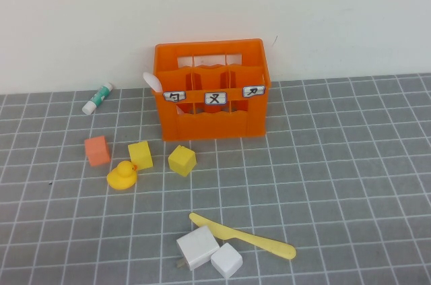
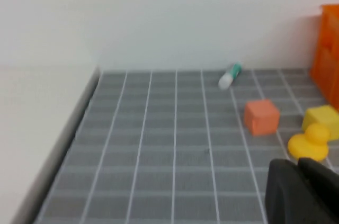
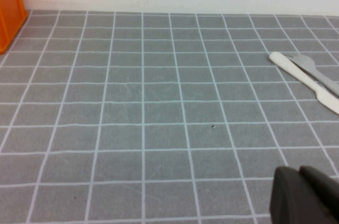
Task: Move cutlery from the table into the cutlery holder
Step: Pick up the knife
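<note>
Hovering left gripper (image 2: 297,192), right gripper (image 3: 299,197), fingers closed, empty

The grey gridded table (image 1: 350,164) carries a bright orange slotted plastic crate (image 1: 213,116); before it lie coloured cubes, a yellow rubber duck (image 1: 122,176) and a flat yellow plastic knife (image 1: 249,236).

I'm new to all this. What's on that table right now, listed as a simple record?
Holder: orange cutlery holder at the back, by the wall
Spoon: pale spoon already in its left end
Knife: yellow knife lying on the table, near side
Clutter: rubber duck, white blocks
Left gripper: shut, empty, away from the duck
Right gripper: shut, empty, above bare table
</note>
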`<state>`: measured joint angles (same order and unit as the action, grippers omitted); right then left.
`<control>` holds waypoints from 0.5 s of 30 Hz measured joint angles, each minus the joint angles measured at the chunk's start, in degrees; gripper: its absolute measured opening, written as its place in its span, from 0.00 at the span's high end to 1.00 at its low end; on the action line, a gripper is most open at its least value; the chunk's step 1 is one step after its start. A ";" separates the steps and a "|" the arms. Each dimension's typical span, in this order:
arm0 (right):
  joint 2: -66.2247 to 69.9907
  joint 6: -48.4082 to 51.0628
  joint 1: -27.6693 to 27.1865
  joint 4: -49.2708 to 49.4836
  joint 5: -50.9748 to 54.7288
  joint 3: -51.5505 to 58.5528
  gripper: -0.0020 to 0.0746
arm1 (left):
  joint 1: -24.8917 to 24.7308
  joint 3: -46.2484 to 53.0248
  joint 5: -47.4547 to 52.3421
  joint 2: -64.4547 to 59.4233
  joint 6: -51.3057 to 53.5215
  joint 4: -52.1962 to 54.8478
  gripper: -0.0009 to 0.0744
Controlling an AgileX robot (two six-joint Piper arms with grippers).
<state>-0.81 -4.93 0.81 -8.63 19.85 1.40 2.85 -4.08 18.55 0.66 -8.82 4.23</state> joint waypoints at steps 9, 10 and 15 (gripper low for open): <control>0.00 0.00 0.00 0.00 0.00 0.00 0.98 | 1.95 5.30 0.72 0.00 -1.36 -4.54 0.99; 0.00 0.00 0.00 0.00 0.00 0.00 0.98 | 1.95 5.30 0.72 0.00 -1.65 -4.62 0.99; 0.00 0.00 0.00 0.00 0.00 0.00 0.98 | 1.95 5.30 0.72 0.00 -1.76 -4.81 0.99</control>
<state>-0.81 -4.93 0.81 -8.63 19.85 1.40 4.80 1.22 19.27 0.66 -10.58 -0.58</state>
